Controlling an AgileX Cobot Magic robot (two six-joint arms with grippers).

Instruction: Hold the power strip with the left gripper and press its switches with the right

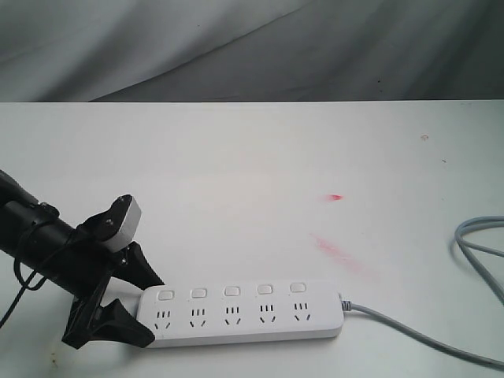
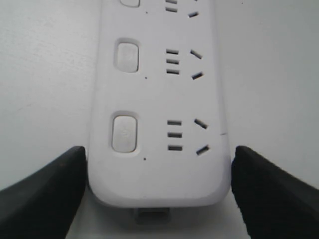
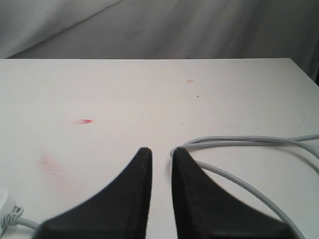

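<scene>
Here's the power strip (image 1: 244,315), flat on the white table (image 1: 236,173), sockets up, its five switches (image 1: 231,290) in a row along the far edge. The left hand (image 1: 151,309) is down at the end away from the cable. One black finger sits behind that rounded end and one in front, so the strip lies between them. From the wrist camera the fingers look right against the strip's two long sides. Squeezing or only bracketing? Can't tell, but that's the spot to pin it, clear of every button.

The grey cable (image 1: 409,327) trails off the strip's other end and loops away across the table. A red smear (image 1: 336,197) sits beyond the strip, well apart from it.

The right hand (image 3: 162,150) is outside the exterior view. Its own camera shows its fingers drawn almost together with a thin slit between, holding nothing, and the cable loop just beyond the tips. A narrow tip like that suits poking one small button. It looks well off the strip's cable end, so I'd say no pressing has started; it has to cross to the switch row first
</scene>
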